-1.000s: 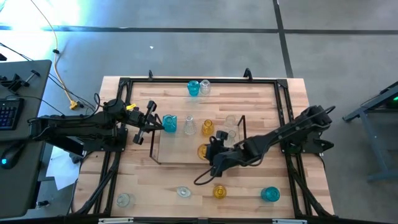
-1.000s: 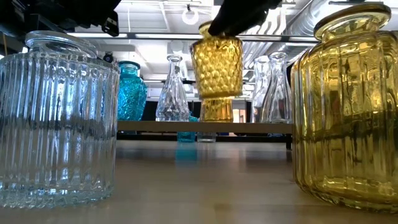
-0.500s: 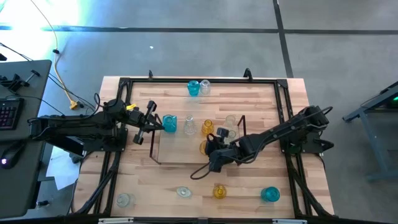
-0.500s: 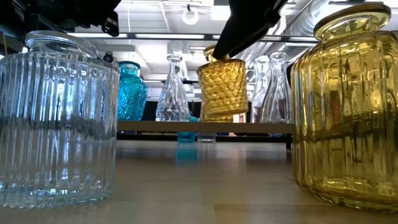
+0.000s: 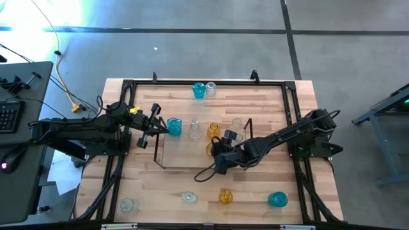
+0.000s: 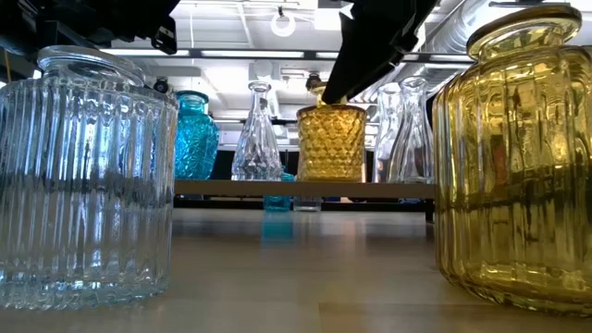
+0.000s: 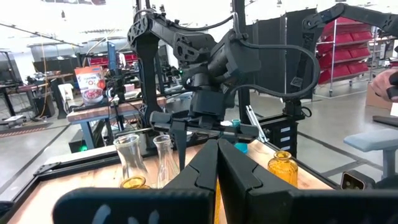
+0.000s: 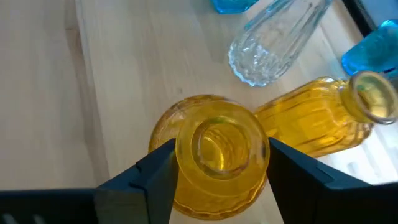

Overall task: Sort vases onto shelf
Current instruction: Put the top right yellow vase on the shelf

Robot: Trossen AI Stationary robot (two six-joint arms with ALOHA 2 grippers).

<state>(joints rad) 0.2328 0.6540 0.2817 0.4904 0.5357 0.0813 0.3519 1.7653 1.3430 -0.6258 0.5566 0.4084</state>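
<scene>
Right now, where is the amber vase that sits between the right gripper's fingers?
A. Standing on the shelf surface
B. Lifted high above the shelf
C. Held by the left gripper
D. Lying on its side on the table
A: in the low view the amber vase stands upright with its base on the shelf, and the right gripper has its fingers on either side of the neck.

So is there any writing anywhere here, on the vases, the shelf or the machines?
None can be read.
Vases and shelf: no labels.
Red-and-white package on a bench behind: has print, too blurred to read.
Keyboard: keys too small.
</scene>
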